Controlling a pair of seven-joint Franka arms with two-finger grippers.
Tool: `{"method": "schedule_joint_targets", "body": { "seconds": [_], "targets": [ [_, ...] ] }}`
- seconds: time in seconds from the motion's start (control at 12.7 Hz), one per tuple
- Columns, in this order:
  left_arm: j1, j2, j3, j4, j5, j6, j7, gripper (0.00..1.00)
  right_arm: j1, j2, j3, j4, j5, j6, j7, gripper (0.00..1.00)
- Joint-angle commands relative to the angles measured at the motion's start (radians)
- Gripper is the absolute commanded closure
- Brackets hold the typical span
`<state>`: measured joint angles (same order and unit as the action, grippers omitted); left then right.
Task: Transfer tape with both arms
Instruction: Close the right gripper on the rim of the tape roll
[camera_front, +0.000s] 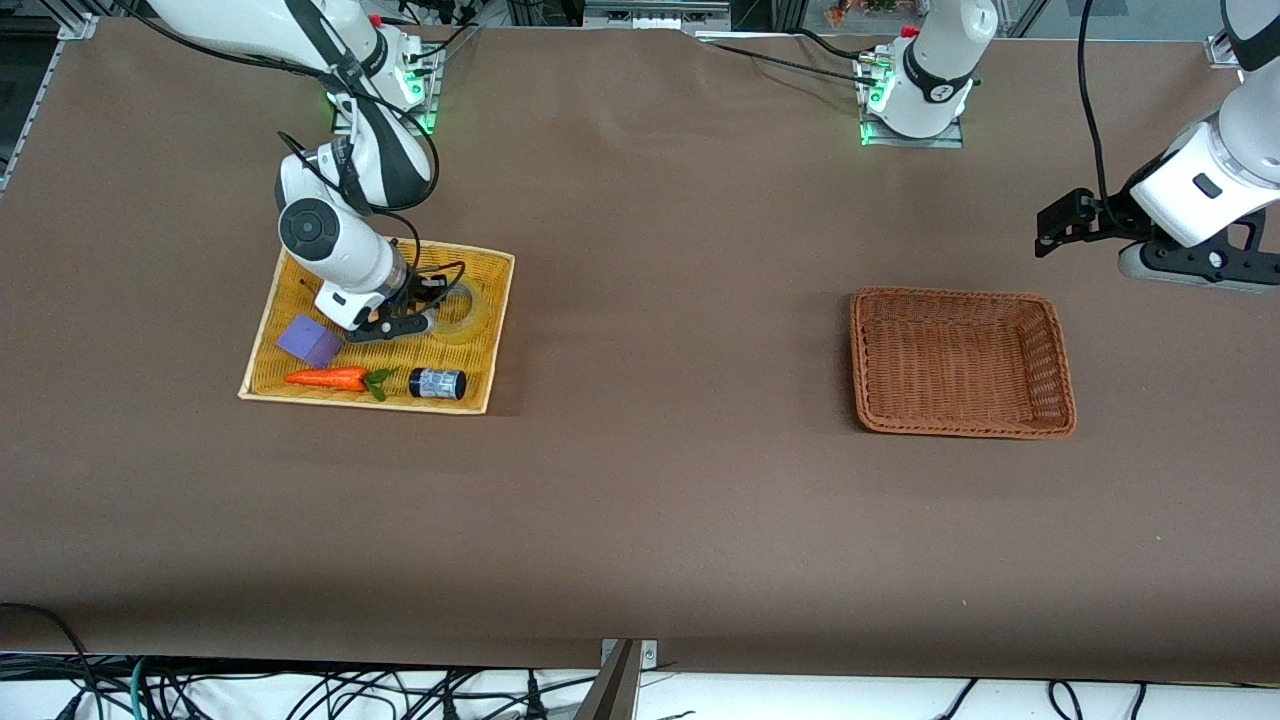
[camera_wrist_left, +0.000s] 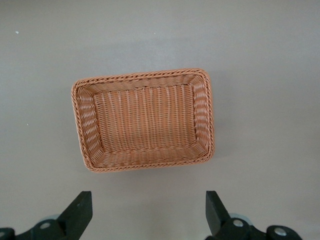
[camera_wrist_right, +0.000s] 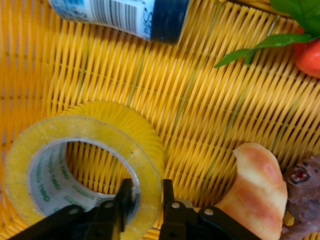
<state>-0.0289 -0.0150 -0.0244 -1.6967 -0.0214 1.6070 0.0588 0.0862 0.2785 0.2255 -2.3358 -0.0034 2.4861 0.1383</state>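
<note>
So the whole setup sits on a big brown table (camera_front: 640, 500) that fills nearly the whole front view, with a tangle of cables along the bottom edge and metal framing across the top. The yellow woven tray (camera_front: 480, 330) sits in the left half of that frame, and the brown wicker basket (camera_front: 1060, 370) is over in the right half, well apart from it. The right arm (camera_front: 330, 240) comes down from the upper left of the frame into the tray, while the left arm (camera_front: 1210, 180) waits at the far right edge, its left gripper (camera_wrist_left: 150, 212) hanging over bare table just beside the basket with fingers spread wide. The tape (camera_wrist_right: 85, 165) is a translucent yellowish ring lying flat in the tray, green print showing on its inner core, on the tray's side toward the robot bases. The right gripper (camera_wrist_right: 148, 205) is closing on the ring's wall, one finger in the hole and one outside. Also in the tray, lower in the frame: a purple block (camera_front: 308, 340), a toy carrot (camera_front: 328, 378) with green leaves, and a small dark jar (camera_front: 437, 383) with a blue-white label. The right wrist view also shows a tan bread-looking piece (camera_wrist_right: 255, 185) right beside the gripper.
</note>
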Motion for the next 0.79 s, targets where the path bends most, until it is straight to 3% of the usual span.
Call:
{"method": "schedule_joint_targets", "body": {
  "seconds": [0.0, 0.39, 0.55, 0.71],
  "targets": [
    [0.003, 0.000, 0.001, 0.019, -0.020, -0.019, 0.006, 0.00, 0.000, -0.054, 0.015, 0.032, 0.005, -0.070, 0.007, 1.00],
    [0.001, 0.001, 0.001, 0.025, -0.018, -0.019, 0.006, 0.00, 0.000, -0.094, 0.058, 0.303, 0.003, -0.433, 0.009, 1.00],
    [0.001, 0.001, 0.001, 0.025, -0.017, -0.019, 0.006, 0.00, 0.009, -0.082, 0.081, 0.389, 0.002, -0.487, 0.043, 1.00],
    [0.001, 0.001, 0.001, 0.025, -0.015, -0.019, 0.006, 0.00, 0.091, -0.067, 0.094, 0.433, 0.002, -0.493, 0.149, 1.00]
  ]
}}
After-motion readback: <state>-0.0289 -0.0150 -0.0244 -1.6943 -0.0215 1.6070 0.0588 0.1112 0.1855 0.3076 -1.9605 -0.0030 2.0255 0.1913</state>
